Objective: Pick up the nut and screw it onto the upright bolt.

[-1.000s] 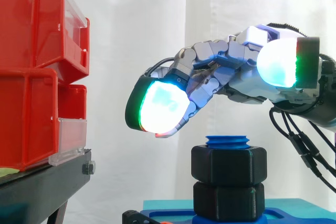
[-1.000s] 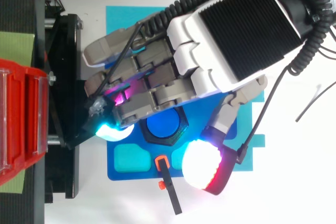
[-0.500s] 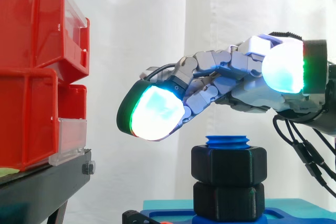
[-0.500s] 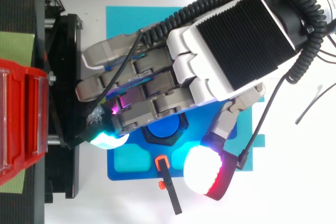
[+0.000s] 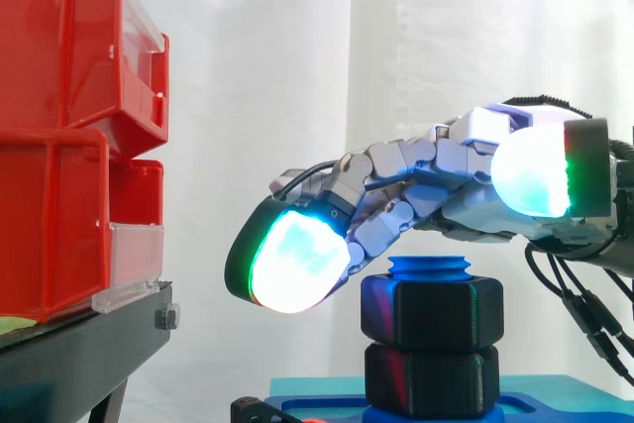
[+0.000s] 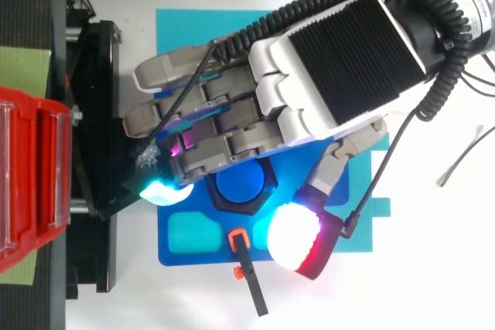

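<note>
**Step in hand.** The nut (image 5: pixel 431 312) already sits on the upright bolt (image 5: pixel 430 266), with a short length of blue thread showing above it. Judged from this, the pick-up is done and the task is in the screwing-on stage.

**Layout, near to far, referred to the bolt.**
1. In front of the bolt, a small black-and-orange tool (image 6: pixel 249 272) lies at the edge of the blue fixture plate (image 6: pixel 209 256).
2. Also in front, and raised above nut level, is the glowing thumb pad (image 5: pixel 530 173) of the robot hand (image 6: pixel 325 67).
3. The nut rests on a second black hexagonal body (image 5: pixel 431 378) at the foot of the bolt.
4. Just behind the bolt, the fingers reach past it, spread and only gently bent, gripping nothing. Their undersides do not touch the bolt top.
5. Behind all this hangs the white curtain (image 5: pixel 297 47).

**Next move.** It likely calls for lowering the robot hand, closing thumb and fingers on the nut's flats, and turning it down the thread.

**Count.** One bolt, one nut, one lower hexagonal body, one tool, one robot hand; two stacked red bins (image 5: pixel 59 47) can be counted beside the bolt.
</note>
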`<action>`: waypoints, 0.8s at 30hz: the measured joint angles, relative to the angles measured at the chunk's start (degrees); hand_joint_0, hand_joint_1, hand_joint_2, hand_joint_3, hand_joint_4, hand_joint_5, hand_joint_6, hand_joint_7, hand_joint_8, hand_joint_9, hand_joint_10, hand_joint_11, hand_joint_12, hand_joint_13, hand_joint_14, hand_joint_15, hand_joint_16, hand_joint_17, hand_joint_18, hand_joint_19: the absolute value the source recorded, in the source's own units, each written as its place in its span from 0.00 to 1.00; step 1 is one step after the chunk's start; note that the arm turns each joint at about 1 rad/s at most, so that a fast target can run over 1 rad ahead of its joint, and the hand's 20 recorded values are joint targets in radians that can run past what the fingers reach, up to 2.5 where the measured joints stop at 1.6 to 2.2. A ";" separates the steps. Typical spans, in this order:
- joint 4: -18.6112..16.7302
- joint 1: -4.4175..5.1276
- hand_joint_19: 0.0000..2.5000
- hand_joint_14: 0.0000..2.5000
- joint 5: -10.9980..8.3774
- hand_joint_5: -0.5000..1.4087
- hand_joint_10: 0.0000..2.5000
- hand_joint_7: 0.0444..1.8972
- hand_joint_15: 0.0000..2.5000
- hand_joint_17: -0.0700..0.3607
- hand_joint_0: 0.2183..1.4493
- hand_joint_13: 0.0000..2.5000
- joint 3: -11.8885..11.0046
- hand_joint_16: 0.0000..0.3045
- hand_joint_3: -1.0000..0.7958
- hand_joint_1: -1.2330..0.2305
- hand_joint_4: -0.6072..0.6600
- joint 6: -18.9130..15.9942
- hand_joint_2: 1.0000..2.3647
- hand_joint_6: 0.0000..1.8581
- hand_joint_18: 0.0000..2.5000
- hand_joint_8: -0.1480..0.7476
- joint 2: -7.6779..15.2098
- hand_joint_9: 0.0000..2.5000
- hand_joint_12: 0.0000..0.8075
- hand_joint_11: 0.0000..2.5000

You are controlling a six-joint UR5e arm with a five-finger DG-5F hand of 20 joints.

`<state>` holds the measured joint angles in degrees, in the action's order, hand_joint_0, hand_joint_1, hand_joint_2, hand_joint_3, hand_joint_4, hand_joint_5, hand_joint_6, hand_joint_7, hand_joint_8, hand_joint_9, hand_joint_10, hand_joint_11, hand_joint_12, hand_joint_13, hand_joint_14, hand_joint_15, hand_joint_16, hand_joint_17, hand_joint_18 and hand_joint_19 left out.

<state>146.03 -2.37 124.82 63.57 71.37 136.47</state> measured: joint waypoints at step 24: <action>1.39 -0.56 0.00 0.00 -0.24 0.24 0.00 0.68 0.00 0.33 0.22 0.14 0.21 0.10 0.28 0.79 0.62 0.09 0.00 0.27 0.00 0.43 -0.02 0.24 0.36 0.00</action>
<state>147.42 -2.93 124.59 63.78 71.45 136.46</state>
